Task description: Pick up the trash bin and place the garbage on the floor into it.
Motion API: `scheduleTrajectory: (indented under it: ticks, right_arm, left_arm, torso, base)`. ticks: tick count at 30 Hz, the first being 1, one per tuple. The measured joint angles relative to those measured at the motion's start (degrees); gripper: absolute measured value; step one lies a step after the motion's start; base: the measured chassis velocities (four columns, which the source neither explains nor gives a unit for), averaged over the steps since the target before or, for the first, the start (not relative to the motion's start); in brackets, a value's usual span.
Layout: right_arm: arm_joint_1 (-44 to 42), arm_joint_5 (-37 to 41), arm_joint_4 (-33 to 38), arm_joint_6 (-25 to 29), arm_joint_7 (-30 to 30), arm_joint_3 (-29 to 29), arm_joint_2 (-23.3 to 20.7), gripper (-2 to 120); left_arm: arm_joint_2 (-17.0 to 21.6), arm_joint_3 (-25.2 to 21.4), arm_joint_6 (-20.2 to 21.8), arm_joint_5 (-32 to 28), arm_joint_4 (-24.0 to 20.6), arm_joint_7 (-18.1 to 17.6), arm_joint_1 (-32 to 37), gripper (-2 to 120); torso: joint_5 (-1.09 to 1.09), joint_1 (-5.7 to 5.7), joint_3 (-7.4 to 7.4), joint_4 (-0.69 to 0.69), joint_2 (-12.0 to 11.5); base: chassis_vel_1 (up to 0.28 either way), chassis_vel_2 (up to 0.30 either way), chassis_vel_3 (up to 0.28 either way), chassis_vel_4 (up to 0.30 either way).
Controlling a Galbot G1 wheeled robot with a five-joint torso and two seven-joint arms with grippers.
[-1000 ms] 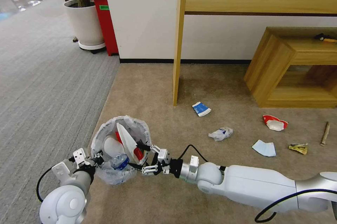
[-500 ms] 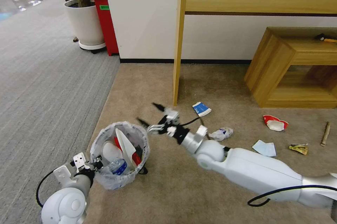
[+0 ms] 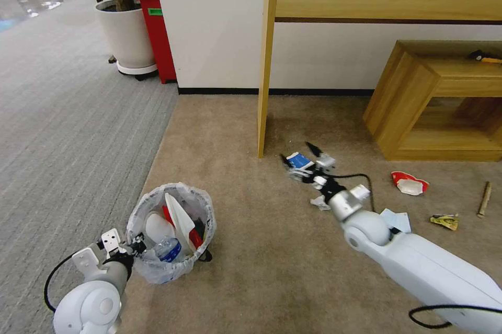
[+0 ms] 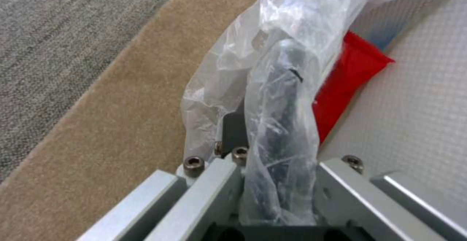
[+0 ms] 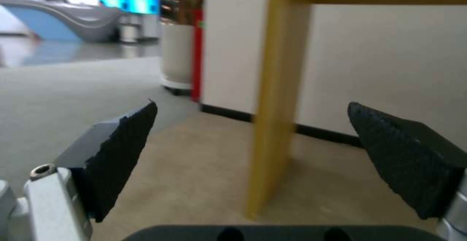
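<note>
The trash bin (image 3: 151, 270), white with a crinkled bag over its rim, hangs at the lower left. My left gripper (image 3: 137, 245) is shut on its rim (image 4: 277, 150). Inside lie a white slipper (image 3: 180, 214), a plastic bottle (image 3: 168, 249) and a red wrapper (image 4: 350, 73). My right gripper (image 3: 296, 150) is open high above the floor, only lining up in the head view with the blue-white carton (image 3: 300, 161) on the beige floor (image 3: 251, 271); its pads (image 5: 122, 153) hold nothing. A crumpled white wad (image 3: 318, 202) is partly hidden under that wrist. Further right lie a red-white cup (image 3: 409, 183), a blue mask (image 3: 400, 220) and a wooden stick (image 3: 485, 198).
A tall wooden desk's leg (image 3: 264, 88) stands just left of the carton. A low wooden shelf unit (image 3: 434, 104) is at the right. A yellow wrapper (image 3: 444, 221) lies near the stick. The white plant pot (image 3: 125, 31) and a red cabinet (image 3: 159, 31) stand far left beside grey ribbed carpet (image 3: 63, 114).
My right arm has swung away from the bin, out to the right and farther off, and now hovers open high above the floor. The bin has dropped slightly in the left gripper.
</note>
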Motion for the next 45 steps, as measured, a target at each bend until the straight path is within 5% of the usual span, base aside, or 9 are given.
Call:
scheduleTrajectory:
  ticks: [17,45]
  right_arm:
    - [-23.58,-11.4,-3.71,6.6,-1.23,26.81,1.01,100]
    - [-25.18,-16.25,-3.89,7.91,0.7,28.04,3.1,99]
  left_arm:
    - [0.1,0.97,-0.31,0.12,-0.8,0.38,0.32,0]
    - [0.81,0.9,-0.96,-0.07,-2.16,0.89,1.71,0]
  torso:
    - [0.0,-0.01,0.0,-0.01,0.01]
    - [-0.01,0.02,0.02,0.01,-0.01]
  base:
    - [0.0,0.0,0.0,0.0]
    - [-0.063,0.065,0.063,-0.068]
